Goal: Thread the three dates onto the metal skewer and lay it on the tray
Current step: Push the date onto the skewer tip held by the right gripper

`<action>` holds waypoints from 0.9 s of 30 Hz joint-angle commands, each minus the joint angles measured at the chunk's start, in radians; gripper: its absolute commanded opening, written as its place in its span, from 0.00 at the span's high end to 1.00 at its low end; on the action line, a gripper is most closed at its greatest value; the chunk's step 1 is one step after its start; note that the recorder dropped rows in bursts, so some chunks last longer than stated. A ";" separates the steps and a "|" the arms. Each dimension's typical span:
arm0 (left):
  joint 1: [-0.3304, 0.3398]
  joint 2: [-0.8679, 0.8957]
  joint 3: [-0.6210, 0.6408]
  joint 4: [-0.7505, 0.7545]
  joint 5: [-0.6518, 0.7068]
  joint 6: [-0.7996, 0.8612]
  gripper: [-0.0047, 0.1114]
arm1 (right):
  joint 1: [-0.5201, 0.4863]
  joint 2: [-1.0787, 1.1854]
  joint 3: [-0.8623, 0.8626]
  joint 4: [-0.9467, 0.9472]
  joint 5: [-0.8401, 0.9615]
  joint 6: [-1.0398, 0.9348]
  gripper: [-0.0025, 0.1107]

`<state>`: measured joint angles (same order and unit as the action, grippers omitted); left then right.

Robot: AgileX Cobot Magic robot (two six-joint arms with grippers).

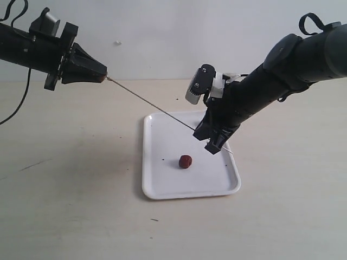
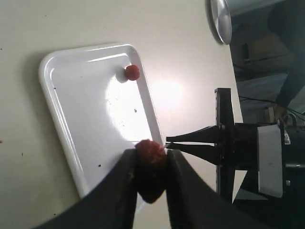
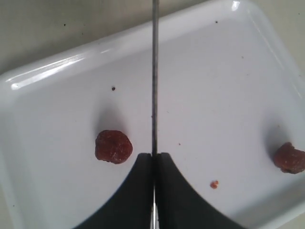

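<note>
Metal skewer (image 3: 154,71) pinched tight in the right gripper (image 3: 153,158), its tip up against the date (image 2: 150,151) clamped in the left gripper (image 1: 102,76); two more dates (image 3: 113,147) (image 3: 289,158) lie on the white tray (image 3: 214,95) below.

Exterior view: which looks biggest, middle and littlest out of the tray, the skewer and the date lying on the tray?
1. tray: biggest by far.
2. skewer: long, but very thin.
3. date: littlest, a small dot on the tray.

Left tool (image 1: 103,77) clamped and raised, right tool (image 1: 214,145) pinched tight, angled downward.
</note>
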<state>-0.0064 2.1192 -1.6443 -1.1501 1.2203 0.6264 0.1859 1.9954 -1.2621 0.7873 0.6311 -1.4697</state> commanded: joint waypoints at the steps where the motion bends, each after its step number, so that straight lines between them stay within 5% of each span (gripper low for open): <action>1: -0.005 -0.011 0.005 -0.012 0.001 0.022 0.78 | -0.003 -0.008 -0.001 0.026 0.003 -0.022 0.98; 27: -0.098 0.038 0.005 -0.103 0.001 0.111 0.78 | 0.000 -0.008 -0.001 0.216 0.071 -0.165 0.98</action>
<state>-0.0751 2.1535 -1.6443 -1.2379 1.1935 0.7227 0.1783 1.9954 -1.2621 0.9383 0.6641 -1.5966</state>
